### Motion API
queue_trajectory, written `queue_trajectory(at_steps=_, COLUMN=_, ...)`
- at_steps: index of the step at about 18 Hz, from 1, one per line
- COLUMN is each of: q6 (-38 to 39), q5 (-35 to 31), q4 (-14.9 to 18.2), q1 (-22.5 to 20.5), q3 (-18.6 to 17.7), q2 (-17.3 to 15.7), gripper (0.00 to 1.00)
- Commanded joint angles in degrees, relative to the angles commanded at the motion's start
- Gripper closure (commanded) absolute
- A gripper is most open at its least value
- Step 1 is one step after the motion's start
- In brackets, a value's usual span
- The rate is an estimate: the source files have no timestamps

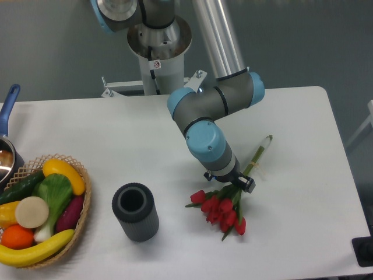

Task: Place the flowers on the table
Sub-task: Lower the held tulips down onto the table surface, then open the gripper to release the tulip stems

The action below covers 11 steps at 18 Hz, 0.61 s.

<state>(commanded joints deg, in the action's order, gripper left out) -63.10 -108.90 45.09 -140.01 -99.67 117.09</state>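
At the far left edge a pot point(6, 156) with a blue handle juts into view, only partly visible. Just beside it sits a wicker basket point(81, 205) piled with fruit and vegetables – a banana along the front, an orange, a cucumber, a green leafy piece, a yellow pepper and a purple one. Further right, apart from the basket, a dark ribbed cylinder point(135, 212) stands upright on the table point(116, 134), its open mouth facing up.

Right of the cylinder lie the flowers point(224, 211): red tulip heads fanned toward the front edge, with green leaves among them and the long stems running up and to the right to a pale tip. The heads look to be down on the white surface or very close to it – the contact cannot be told for sure.

The gripper point(235, 181) comes down from the grey and light-blue arm point(204, 137) and sits right over the bunch where the stems meet the heads. Its dark fingers appear pinched around the stems. The arm's base point(158, 41) stands behind the far edge of the table.

At the lower right corner a dark object point(364, 252) pokes in at the table's edge.
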Motion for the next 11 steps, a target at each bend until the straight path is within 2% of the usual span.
queue_trajectory(at_steps=2, q6=-1.2, q5=1.8, q4=-0.1, q1=-0.5, q3=0.2, q2=-2.9, gripper=0.0)
queue_trajectory(at_steps=7, q6=-1.3, q5=7.8, q4=-0.2, q1=-4.0, q3=3.4, q2=-6.2, gripper=0.0)
queue_trajectory(at_steps=11, q6=-2.7, q5=18.4, q4=1.3, q1=-10.4, q3=2.9, q2=-12.3, gripper=0.0)
